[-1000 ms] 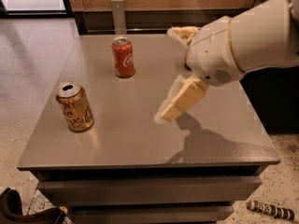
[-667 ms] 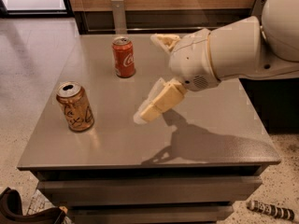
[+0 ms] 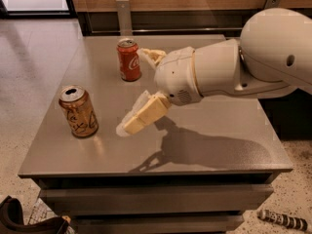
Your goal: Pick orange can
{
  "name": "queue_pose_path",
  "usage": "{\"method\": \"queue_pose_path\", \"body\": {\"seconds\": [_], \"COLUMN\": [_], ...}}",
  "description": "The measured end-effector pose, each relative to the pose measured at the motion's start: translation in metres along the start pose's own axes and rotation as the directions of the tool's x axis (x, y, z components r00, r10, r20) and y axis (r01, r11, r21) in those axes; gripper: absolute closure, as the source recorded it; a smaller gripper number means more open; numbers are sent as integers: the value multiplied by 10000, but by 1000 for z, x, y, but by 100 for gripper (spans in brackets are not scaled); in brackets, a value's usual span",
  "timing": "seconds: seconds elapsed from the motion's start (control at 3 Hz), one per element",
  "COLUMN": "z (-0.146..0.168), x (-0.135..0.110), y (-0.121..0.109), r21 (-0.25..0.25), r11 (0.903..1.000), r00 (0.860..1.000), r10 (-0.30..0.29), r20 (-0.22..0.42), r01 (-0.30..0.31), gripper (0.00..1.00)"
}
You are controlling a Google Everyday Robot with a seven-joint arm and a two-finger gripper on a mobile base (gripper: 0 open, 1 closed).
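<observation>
The orange can [image 3: 79, 112] stands upright near the left front of the grey table [image 3: 209, 150]. It is coppery with dark cursive lettering and a silver top. My gripper [image 3: 132, 91] hangs over the table's middle, just right of the orange can and apart from it. It is open and empty. One cream finger [image 3: 140, 115] points down-left toward the can, and the other finger [image 3: 152, 55] sits beside the red can.
A red cola can [image 3: 128, 60] stands upright at the table's back, left of the gripper's wrist. My large white arm [image 3: 253, 62] covers the table's right back. A striped object [image 3: 282, 221] lies on the floor at the lower right.
The arm and open gripper have moved left across the table, toward the two cans. Neither can has moved.
</observation>
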State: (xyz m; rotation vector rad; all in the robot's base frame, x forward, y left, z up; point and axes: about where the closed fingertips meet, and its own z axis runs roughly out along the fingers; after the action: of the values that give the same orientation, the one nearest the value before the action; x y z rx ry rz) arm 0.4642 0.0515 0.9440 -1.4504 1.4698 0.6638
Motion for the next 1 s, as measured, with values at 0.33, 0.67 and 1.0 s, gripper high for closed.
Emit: {"method": "queue_pose_path", "body": {"seconds": [0.33, 0.67, 1.0], "z": [19, 54, 86], "x": [12, 24, 31], "y": [1, 4, 10], "r21": [-183, -376, -584], "r11": [9989, 9938, 9877], "r00": [9988, 9882, 9710], "r10": [431, 1083, 1534], "r20": [249, 1083, 1832], "r01": [-427, -1048, -1451], "gripper": [0, 0, 0]}}
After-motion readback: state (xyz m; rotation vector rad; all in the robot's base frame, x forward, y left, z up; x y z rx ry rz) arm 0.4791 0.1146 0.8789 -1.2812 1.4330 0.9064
